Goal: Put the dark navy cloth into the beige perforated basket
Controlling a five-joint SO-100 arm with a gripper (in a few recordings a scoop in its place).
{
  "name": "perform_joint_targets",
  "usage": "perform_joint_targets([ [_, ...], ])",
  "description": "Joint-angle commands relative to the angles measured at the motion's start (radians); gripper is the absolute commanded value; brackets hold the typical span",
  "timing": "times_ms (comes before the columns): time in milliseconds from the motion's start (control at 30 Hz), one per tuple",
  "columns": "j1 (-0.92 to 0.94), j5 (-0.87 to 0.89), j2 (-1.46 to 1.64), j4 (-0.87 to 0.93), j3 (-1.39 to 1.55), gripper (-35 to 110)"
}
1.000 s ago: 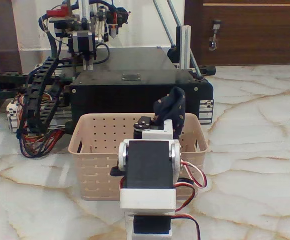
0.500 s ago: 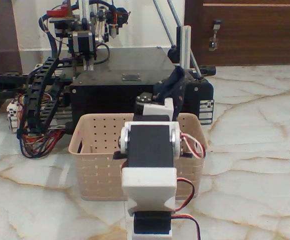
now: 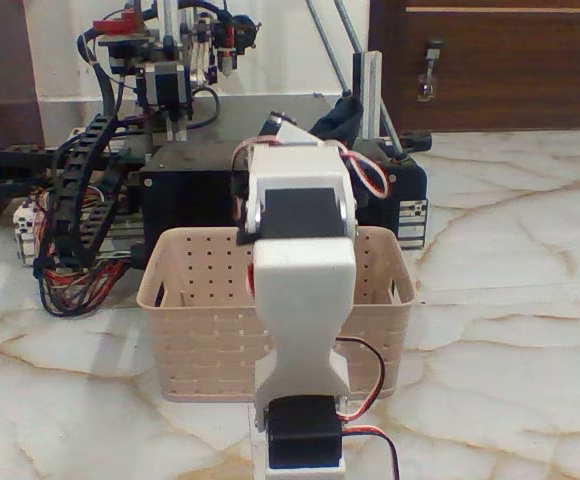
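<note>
In the fixed view the white arm (image 3: 300, 290) was seen from behind, raised upright in front of the beige perforated basket (image 3: 200, 310), which stood on the marble floor (image 3: 510, 330) just before a big black machine box (image 3: 190, 185). The dark navy cloth (image 3: 338, 118) was seen as a dark wad above and to the right of the arm's top, well above the basket's rim and over the box's right part. The gripper itself was hidden behind the upper arm, so its opening could not be told, though the cloth appeared to be carried by it. For a sound drop, the cloth would best be brought back over the basket's middle and lowered below the rim before release.
</note>
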Motion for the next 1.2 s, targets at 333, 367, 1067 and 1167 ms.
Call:
perform_joint_targets([
  [333,0.002,0.373,-0.403,0.379,-0.538,0],
  [367,0.002,0.402,-0.453,0.405,-0.604,0],
  [1067,0.023,0.629,-0.640,0.647,-0.827,6],
  [1167,0.049,0.569,-0.607,0.713,-0.716,5],
])
